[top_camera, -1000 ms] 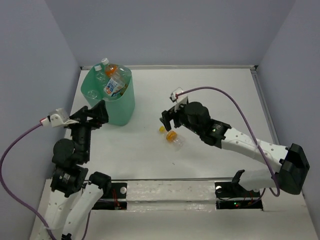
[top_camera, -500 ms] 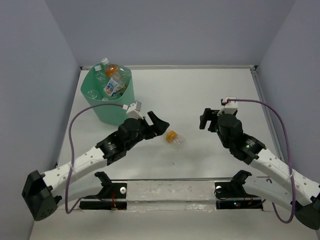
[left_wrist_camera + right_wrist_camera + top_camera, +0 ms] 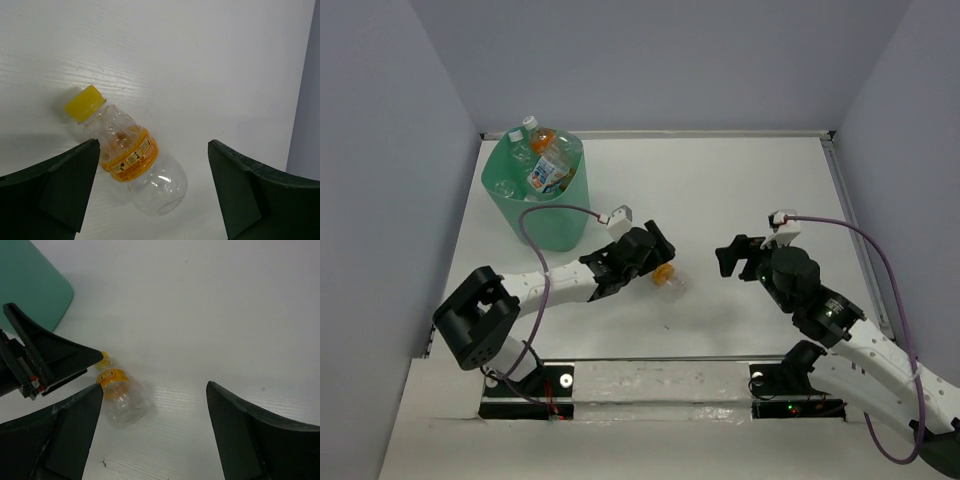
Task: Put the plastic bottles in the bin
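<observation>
A clear plastic bottle (image 3: pixel 669 278) with a yellow cap and orange label lies on its side on the white table. It shows in the left wrist view (image 3: pixel 131 156) and in the right wrist view (image 3: pixel 120 400). My left gripper (image 3: pixel 658 258) is open, low over the bottle, which lies between its fingers (image 3: pixel 60 192) nearer the left one. My right gripper (image 3: pixel 725 260) is open and empty, a short way right of the bottle. The mint-green bin (image 3: pixel 560 228) at the back left holds several bottles (image 3: pixel 547 168).
Grey walls close the table on three sides. The bin's corner shows at the top left of the right wrist view (image 3: pixel 30 285), with the left gripper (image 3: pixel 47 365) below it. Purple cables trail from both wrists.
The left arm swung from beside the bin across to the lying bottle and now straddles it. The right gripper drew back from the bottle to the right.
</observation>
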`<state>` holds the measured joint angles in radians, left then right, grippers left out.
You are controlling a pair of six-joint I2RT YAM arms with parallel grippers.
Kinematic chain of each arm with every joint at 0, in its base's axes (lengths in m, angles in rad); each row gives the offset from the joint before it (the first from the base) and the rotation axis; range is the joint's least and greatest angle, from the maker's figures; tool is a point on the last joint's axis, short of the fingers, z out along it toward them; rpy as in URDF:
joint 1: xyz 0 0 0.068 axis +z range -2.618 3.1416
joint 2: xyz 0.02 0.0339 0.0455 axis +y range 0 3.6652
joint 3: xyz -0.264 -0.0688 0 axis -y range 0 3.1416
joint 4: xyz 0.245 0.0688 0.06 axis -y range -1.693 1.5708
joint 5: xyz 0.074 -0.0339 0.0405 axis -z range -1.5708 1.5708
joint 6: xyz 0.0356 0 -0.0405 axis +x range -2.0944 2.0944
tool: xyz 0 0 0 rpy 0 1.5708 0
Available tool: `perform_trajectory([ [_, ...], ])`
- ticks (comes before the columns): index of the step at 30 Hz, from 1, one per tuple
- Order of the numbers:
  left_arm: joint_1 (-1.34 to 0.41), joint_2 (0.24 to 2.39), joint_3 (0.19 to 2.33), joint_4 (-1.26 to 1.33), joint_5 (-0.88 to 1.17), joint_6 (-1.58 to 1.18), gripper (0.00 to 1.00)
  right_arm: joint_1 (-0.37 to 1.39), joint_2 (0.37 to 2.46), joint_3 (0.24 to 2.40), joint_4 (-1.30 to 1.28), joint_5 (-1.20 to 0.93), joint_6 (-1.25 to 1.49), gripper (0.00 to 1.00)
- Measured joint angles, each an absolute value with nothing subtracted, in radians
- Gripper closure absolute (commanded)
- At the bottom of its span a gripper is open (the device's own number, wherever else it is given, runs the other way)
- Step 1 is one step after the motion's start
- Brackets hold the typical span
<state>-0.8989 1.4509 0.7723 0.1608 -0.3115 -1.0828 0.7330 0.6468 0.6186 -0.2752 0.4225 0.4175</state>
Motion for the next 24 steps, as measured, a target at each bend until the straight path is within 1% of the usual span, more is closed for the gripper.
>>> perform_trajectory([
  [8,-0.902,1.612,0.862,0.154,-0.321,-1.102,0.01,0.733,0.627,0.591,-0.256,0.347,0.423,0.11],
  [13,-0.902,1.687,0.891,0.144,-0.331,-1.103,0.06,0.733,0.608,0.58,-0.238,0.321,0.425,0.11],
  [15,-0.902,1.717,0.905,0.138,-0.338,-1.101,0.12,0.733,0.601,0.573,-0.228,0.308,0.429,0.11],
  [16,-0.902,1.734,0.913,0.138,-0.341,-1.1,0.17,0.733,0.6,0.57,-0.226,0.303,0.434,0.11],
  [17,-0.902,1.746,0.918,0.139,-0.346,-1.097,0.18,0.733,0.6,0.567,-0.222,0.3,0.436,0.11],
  [18,-0.902,1.753,0.928,0.141,-0.35,-1.096,0.26,0.733,0.598,0.56,-0.216,0.297,0.44,0.11],
  [20,-0.902,1.759,0.936,0.142,-0.353,-1.09,0.31,0.733,0.593,0.551,-0.216,0.293,0.443,0.11],
  [21,-0.902,1.759,0.936,0.141,-0.353,-1.085,0.43,0.733,0.59,0.545,-0.215,0.291,0.444,0.11],
  [23,-0.902,1.759,0.936,0.142,-0.36,-1.072,0.58,0.733,0.582,0.538,-0.216,0.291,0.446,0.11],
  [24,-0.902,1.758,0.936,0.144,-0.366,-1.066,0.6,0.733,0.577,0.536,-0.215,0.291,0.446,0.11],
])
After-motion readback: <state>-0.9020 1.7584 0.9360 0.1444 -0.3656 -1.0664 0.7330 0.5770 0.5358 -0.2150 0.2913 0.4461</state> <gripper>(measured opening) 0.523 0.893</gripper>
